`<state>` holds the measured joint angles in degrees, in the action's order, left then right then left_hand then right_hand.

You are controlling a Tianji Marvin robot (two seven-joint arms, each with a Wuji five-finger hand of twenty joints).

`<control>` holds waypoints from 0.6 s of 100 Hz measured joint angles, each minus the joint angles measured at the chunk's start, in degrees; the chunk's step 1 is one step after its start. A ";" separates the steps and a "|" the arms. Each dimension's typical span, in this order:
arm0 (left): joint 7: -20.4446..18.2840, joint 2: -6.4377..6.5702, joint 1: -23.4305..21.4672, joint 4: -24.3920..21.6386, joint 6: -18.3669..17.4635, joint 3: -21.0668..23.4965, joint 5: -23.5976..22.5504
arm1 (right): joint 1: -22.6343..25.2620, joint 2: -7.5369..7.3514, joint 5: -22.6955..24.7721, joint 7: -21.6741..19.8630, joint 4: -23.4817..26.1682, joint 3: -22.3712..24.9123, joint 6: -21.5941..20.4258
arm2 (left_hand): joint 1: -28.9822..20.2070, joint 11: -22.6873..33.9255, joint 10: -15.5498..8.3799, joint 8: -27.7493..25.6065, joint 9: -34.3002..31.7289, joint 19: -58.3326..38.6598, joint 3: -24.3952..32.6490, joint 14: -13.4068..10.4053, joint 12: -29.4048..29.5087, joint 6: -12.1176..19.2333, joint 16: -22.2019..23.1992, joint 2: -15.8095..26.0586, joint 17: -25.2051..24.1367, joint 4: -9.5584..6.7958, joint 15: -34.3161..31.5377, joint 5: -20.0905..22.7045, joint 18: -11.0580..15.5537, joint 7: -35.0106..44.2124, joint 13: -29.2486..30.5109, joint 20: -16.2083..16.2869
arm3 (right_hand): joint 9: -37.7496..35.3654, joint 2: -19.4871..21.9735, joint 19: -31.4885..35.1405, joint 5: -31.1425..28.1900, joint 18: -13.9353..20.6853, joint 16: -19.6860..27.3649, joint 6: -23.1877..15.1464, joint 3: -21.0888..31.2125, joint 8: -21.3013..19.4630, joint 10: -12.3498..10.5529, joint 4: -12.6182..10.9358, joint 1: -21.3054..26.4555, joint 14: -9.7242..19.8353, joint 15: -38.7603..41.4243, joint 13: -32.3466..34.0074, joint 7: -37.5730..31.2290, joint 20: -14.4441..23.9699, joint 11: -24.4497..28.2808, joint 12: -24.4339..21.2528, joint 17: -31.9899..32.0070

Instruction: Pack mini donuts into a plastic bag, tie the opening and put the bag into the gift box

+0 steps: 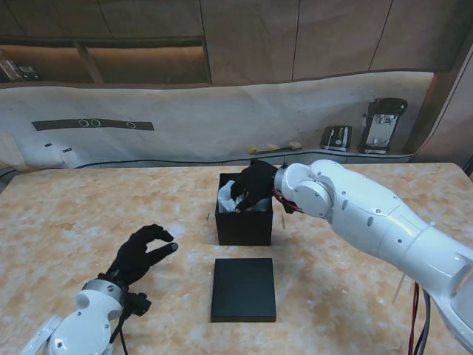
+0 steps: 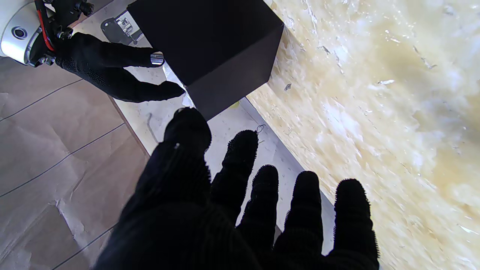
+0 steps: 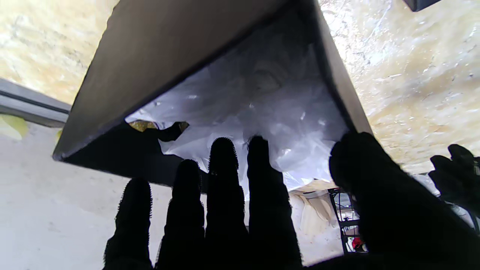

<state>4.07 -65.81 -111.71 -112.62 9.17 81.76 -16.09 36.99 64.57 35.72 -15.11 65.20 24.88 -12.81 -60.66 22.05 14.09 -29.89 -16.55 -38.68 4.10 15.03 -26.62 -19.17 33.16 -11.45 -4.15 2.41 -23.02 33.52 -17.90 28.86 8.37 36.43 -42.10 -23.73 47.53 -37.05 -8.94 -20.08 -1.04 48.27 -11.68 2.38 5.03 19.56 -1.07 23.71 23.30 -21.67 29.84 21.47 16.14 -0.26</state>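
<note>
Black lid [image 1: 243, 289] lies nearest, off so the box [image 1: 244, 222] stays open. Left hand [image 1: 140, 254] hovers loosely curled, holding nothing (waiting, I judge). Farther, right hand [image 1: 253, 185], fingers spread, rests over the bag [image 1: 227, 198] inside the box.

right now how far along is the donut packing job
Not done yet, but well along: the plastic bag sits inside the gift box; whether it is tied I cannot tell. In hand: the right hand is over the box, fingers by the bag. Left: the lid lies unused; the left hand is idle.
</note>
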 measured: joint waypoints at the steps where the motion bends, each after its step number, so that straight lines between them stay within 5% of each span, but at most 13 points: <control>1: 0.00 0.00 0.00 0.00 0.01 0.00 0.00 | 0.00 -0.01 -0.24 -0.14 0.00 0.00 0.08 | 0.00 0.00 0.00 0.00 0.00 0.00 0.00 0.00 0.00 0.00 0.00 0.00 0.00 0.00 0.00 0.00 0.00 0.00 0.00 0.00 | 0.00 0.24 -0.13 0.82 0.00 0.00 0.00 -0.23 -0.10 0.29 0.00 0.00 -0.03 -0.07 0.00 0.47 -0.10 0.00 0.00 0.04; 35: -0.47 0.05 0.05 0.00 0.08 0.00 -0.27 | 1.36 -0.09 -1.69 -0.97 -0.21 1.87 1.97 | 0.00 0.00 0.00 0.00 0.00 0.00 0.00 0.00 0.00 0.00 0.00 0.00 0.00 0.00 0.00 0.00 0.00 0.00 0.00 0.00 | -1.62 1.93 -1.22 5.29 0.00 0.00 -0.52 -6.80 -0.89 0.95 -0.09 -1.33 -0.36 -0.80 0.59 2.42 -0.41 0.14 2.29 0.75; 60: -0.54 0.09 0.31 0.06 0.04 -0.12 -0.26 | 4.80 -0.51 -0.07 0.29 1.44 5.19 4.04 | 0.00 0.00 0.00 0.00 0.00 0.00 0.00 0.00 0.00 0.00 0.00 0.00 0.00 0.00 0.00 0.00 0.00 0.00 0.00 0.00 | -3.97 7.65 -2.02 7.52 -0.05 0.01 -1.15 -16.30 -1.11 2.31 -0.83 -1.76 -1.41 -0.80 3.54 2.55 -0.41 1.60 2.58 1.20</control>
<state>3.53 -65.72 -111.39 -112.56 9.21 81.64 -16.35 41.79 64.06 35.64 -14.82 66.64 30.07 -8.77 -60.66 22.05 14.09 -29.89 -16.55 -38.68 4.10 15.03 -26.62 -19.17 33.16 -11.45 -4.15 2.41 -23.02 33.52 -17.90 28.85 8.37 36.43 -46.08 -16.07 45.52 -29.53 -8.99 -20.07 -2.19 31.97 -12.79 4.69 4.20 17.80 -2.48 22.91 26.84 -19.12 29.42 23.07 18.72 0.94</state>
